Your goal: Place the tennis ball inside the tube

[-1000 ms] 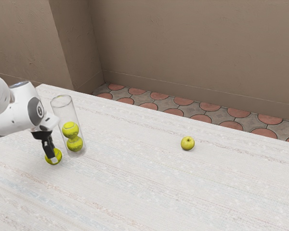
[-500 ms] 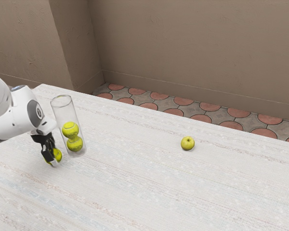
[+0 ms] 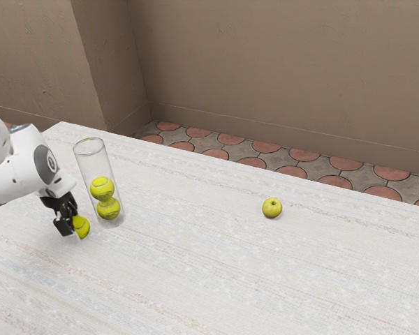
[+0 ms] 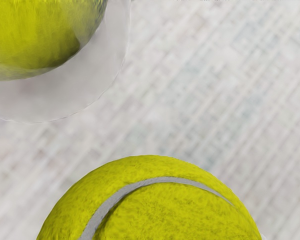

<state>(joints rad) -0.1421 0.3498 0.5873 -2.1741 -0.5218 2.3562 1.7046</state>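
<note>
The black gripper (image 3: pixel 71 225) is low over the table at the exterior view's left, right at the loose tennis ball (image 3: pixel 82 226) and partly covering it. Whether it holds the ball is not clear. In the wrist view the loose ball (image 4: pixel 165 210), yellow-green with a grey seam, is large at the lower edge, just under the hand. Beside it stands the clear tube (image 3: pixel 95 162), upright, its rim on top. Inside are two tennis balls, a lower ball (image 3: pixel 109 209) and an upper ball (image 3: pixel 102 188). The tube (image 4: pixel 107 75) shows close by in the wrist view, with a ball (image 4: pixel 35 35) inside.
A yellow-green apple (image 3: pixel 272 207) lies on the pale, streaked table (image 3: pixel 216 272), well away from the tube toward the exterior view's right. The table's far edge runs behind the tube and apple, with tiled floor and a wall beyond.
My hand has turned and shifted slightly toward the exterior view's left at the loose ball, uncovering more of its right side. The tube, its two balls and the apple have stayed put.
</note>
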